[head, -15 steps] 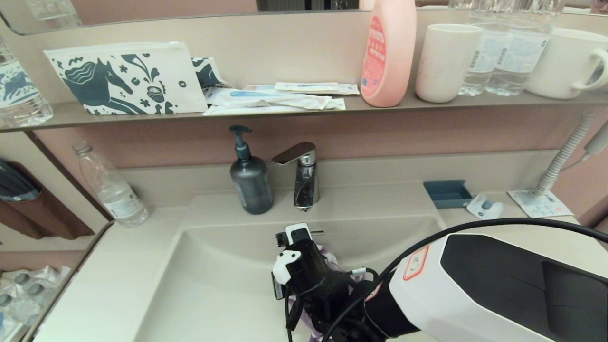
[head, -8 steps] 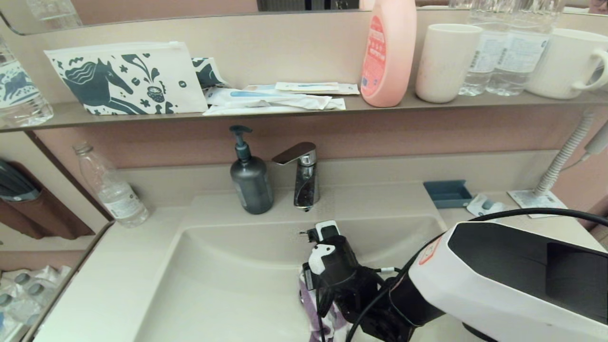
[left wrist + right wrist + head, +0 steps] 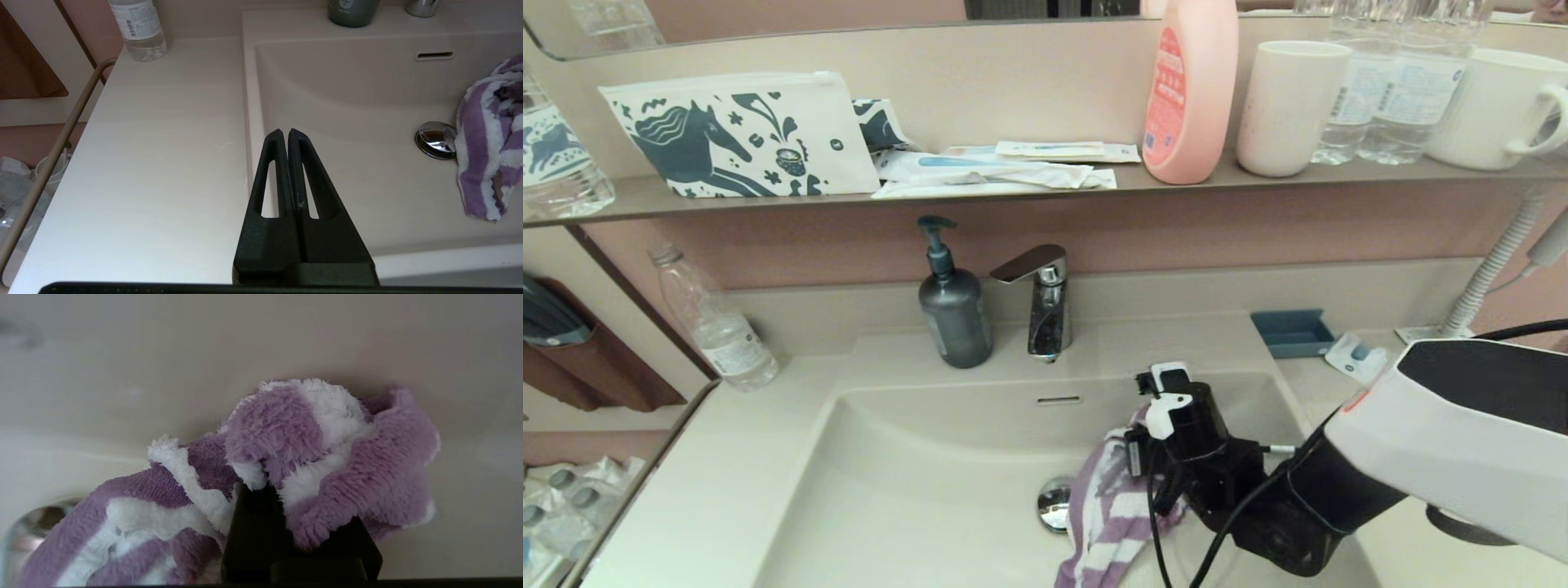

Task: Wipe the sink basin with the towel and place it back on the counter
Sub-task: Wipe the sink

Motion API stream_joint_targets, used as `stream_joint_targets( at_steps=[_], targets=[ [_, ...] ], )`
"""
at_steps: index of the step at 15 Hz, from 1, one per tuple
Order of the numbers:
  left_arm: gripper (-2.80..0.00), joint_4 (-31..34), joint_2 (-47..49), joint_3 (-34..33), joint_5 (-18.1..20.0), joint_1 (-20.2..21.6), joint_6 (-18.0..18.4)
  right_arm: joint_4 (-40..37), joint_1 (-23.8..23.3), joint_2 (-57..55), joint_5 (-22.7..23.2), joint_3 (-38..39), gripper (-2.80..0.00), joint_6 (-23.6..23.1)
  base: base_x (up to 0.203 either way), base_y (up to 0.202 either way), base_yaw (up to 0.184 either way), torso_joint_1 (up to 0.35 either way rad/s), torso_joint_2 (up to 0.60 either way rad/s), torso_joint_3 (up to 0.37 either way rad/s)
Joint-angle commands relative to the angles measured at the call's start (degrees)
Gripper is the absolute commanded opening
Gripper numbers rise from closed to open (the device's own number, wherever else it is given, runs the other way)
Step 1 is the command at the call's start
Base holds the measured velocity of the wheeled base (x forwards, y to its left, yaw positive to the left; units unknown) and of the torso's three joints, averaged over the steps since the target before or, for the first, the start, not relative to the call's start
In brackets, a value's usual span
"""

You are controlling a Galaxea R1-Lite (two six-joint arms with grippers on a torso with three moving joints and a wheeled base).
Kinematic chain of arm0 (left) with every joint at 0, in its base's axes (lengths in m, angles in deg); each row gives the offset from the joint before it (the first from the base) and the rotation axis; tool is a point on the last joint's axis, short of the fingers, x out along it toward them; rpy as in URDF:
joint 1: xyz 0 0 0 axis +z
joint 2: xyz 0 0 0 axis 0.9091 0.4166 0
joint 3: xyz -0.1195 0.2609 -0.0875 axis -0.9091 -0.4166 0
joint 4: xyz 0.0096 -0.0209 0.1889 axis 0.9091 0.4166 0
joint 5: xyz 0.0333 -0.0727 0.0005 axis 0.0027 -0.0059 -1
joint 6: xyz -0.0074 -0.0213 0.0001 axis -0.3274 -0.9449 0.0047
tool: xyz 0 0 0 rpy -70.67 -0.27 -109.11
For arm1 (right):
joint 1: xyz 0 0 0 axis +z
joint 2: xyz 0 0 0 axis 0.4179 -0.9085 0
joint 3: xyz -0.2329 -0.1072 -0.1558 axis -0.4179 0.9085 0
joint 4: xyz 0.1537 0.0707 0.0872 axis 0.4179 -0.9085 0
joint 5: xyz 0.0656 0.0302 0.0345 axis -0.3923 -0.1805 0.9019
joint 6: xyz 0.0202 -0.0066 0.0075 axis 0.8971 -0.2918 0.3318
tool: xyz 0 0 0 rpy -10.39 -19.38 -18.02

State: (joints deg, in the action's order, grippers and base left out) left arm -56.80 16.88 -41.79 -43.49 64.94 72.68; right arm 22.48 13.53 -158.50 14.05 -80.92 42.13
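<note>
The cream-beige sink basin (image 3: 915, 482) has a chrome drain plug (image 3: 1054, 502) and an overflow slot (image 3: 1058, 400). My right gripper (image 3: 1137, 437) is low in the basin's right half, shut on the purple-and-white striped towel (image 3: 1107, 506). The towel bunches round the gripper and trails along the basin floor just right of the plug. In the right wrist view the towel (image 3: 327, 457) covers the tips of the right gripper (image 3: 265, 486) and presses against the basin wall. My left gripper (image 3: 284, 132) is shut and empty above the basin's left rim beside the counter (image 3: 163, 143).
A grey soap dispenser (image 3: 953, 306) and the chrome faucet (image 3: 1045, 298) stand behind the basin. There is a water bottle (image 3: 715, 322) at the counter's back left and a blue tray (image 3: 1292, 332) at the back right. The shelf (image 3: 1176, 181) above holds a horse-print pouch (image 3: 739, 135), bottles and cups.
My right gripper has swept the towel from the basin's middle to its right side. The overflow slot and the drain plug have come into view.
</note>
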Motion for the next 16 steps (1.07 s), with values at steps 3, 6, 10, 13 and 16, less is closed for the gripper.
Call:
stream_joint_targets(
  at_steps=[3, 6, 10, 13, 16],
  targets=[
    [-2.80, 0.01, 0.07, 0.00, 0.02, 0.00, 0.00, 1.31, -4.76, 7.68, 0.31, 3.28, -2.80, 0.15, 0.000, 0.000, 0.000, 0.000, 0.00, 0.000],
    [-2.80, 0.01, 0.07, 0.00, 0.02, 0.00, 0.00, 1.28, -5.12, 10.64, 0.43, 3.27, -2.80, -0.58, 0.000, 0.000, 0.000, 0.000, 0.00, 0.000],
    [-2.80, 0.01, 0.07, 0.00, 0.02, 0.00, 0.08, 1.06, -2.53, 11.89, 0.44, 2.73, -2.80, -1.69, 0.000, 0.000, 0.000, 0.000, 0.00, 0.000],
    [-2.80, 0.01, 0.07, 0.00, 0.02, 0.00, 0.00, -1.23, 0.69, 17.15, 0.00, 4.14, -2.80, -2.09, 0.000, 0.000, 0.000, 0.000, 0.00, 0.000],
    [-2.80, 0.01, 0.07, 0.00, 0.02, 0.00, 0.06, -11.83, -0.69, 25.10, -0.02, 2.01, -2.80, -2.38, 0.000, 0.000, 0.000, 0.000, 0.00, 0.000]
  ],
)
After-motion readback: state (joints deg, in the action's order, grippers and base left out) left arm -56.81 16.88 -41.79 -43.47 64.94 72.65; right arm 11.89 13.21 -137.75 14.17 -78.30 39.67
